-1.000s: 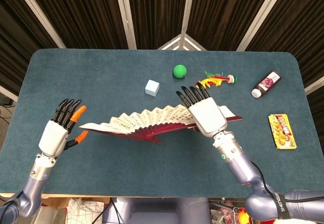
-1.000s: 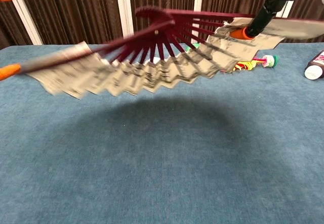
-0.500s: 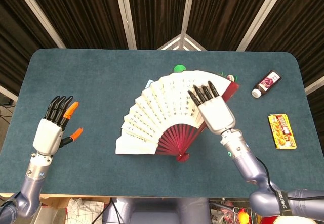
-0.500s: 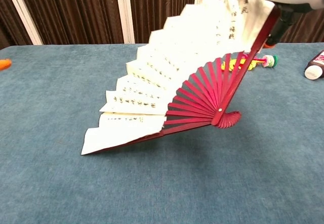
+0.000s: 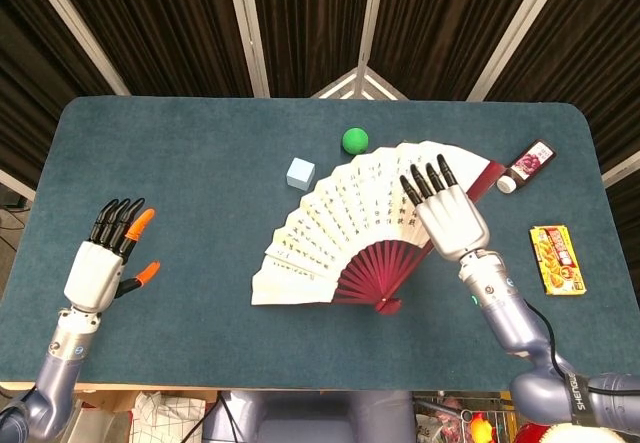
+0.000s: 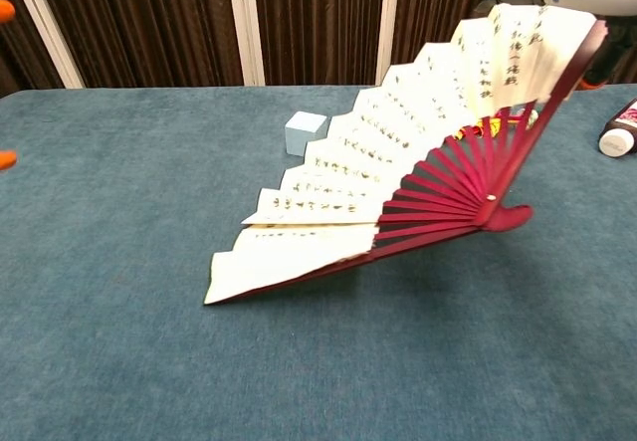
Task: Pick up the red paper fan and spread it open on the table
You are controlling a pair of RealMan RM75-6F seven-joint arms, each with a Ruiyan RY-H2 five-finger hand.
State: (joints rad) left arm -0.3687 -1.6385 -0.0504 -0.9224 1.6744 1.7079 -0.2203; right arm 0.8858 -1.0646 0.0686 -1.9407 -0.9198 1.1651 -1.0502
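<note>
Chest view shows the red paper fan [image 6: 398, 187] fully spread but tilted, right hand [image 5: 452, 215] pinching its raised edge; laying flat remains.

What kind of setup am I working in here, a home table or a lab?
Most likely a lab or data-collection bench, not a home: a table covered in plain blue felt, dark curtains behind it, and unrelated small props around the fan, such as a green ball, pale cube and snack packet.

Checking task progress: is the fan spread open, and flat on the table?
Spread open, not flat: the fan tilts, left corner on the table, right edge lifted by the right hand.
</note>
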